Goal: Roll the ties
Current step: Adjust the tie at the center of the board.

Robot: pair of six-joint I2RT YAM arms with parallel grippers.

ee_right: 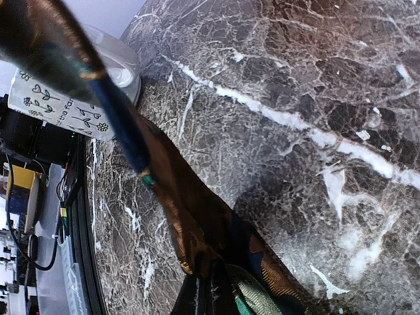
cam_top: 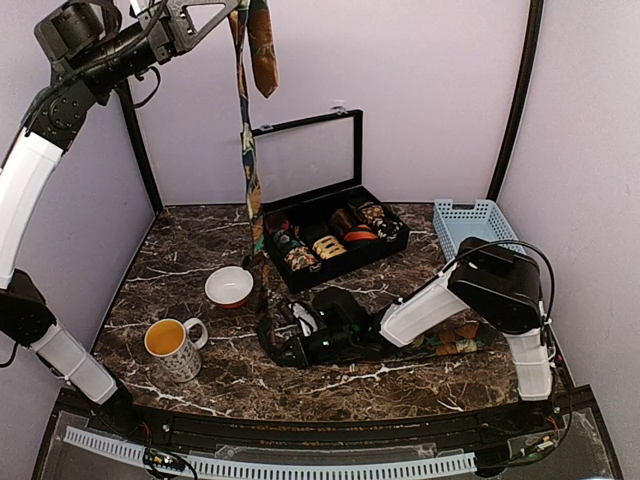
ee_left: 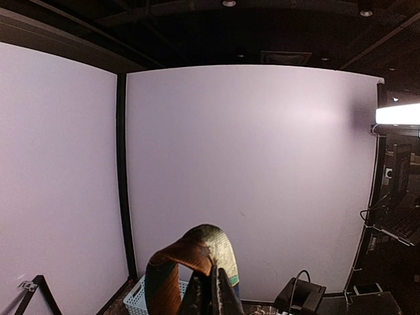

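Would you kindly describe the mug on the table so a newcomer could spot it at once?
On the dark marble tabletop, look to the near left corner. There stands a white ceramic mug with small dark doodles, holding orange liquid; the white bowl behind it is shallower, red-rimmed and handleless.

The tie (cam_top: 248,160) runs off the top edge overhead. Its blurred near stretch hides part of the mug (ee_right: 62,105); the right end effector (ee_right: 211,298) is cropped below.

Tie (cam_top: 263,55): dark green and brown camouflage, orange patches. Desk (cam_top: 200,240): dark brown marble, white veins. Basket (cam_top: 470,208): pale blue. Mug (cam_top: 185,362): white, small leaf print. Case (cam_top: 350,262): black.
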